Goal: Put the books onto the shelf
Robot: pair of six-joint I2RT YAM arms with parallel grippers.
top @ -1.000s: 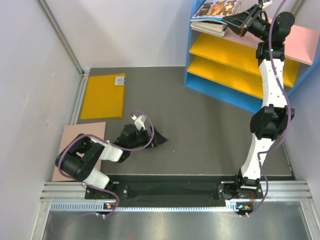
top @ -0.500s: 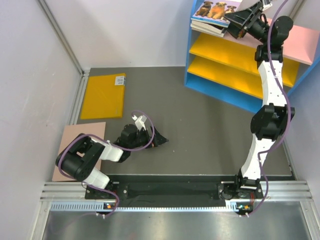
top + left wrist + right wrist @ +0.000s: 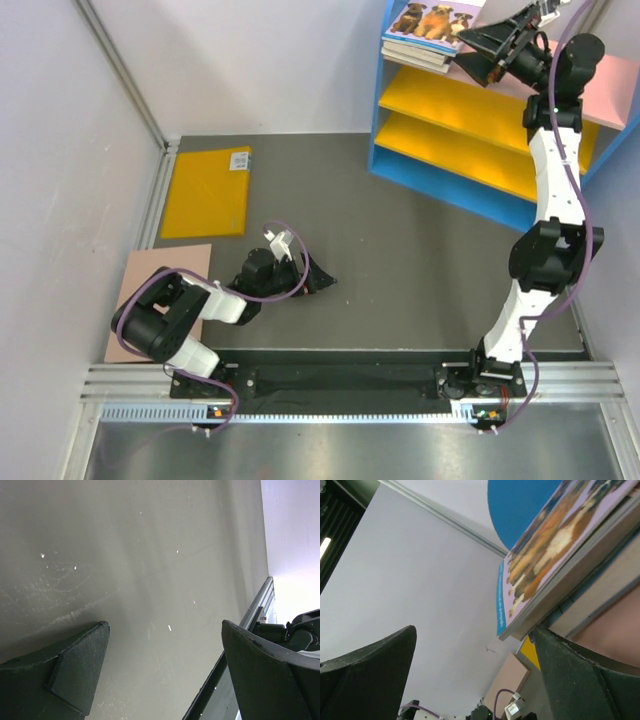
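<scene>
Right pincer (image 3: 480,48) has been opened from shut to wide and drawn back toward 3 o'clock, off the stack of books (image 3: 428,38); nothing is held. The stack is seen lying flat at the top of the shelf (image 3: 378,110), at 1 o'clock in the top view, above the yellow boards, with the dog-cover book (image 3: 432,18) uppermost. In the right wrist view that cover is seen just past the spread fingers, not touched. Left pincer (image 3: 310,276) is set wide at 7 o'clock, low over the grey surface (image 3: 420,250), empty. A yellow sheet (image 3: 208,190) and a brown board (image 3: 185,258) are seen at 9 o'clock.
</scene>
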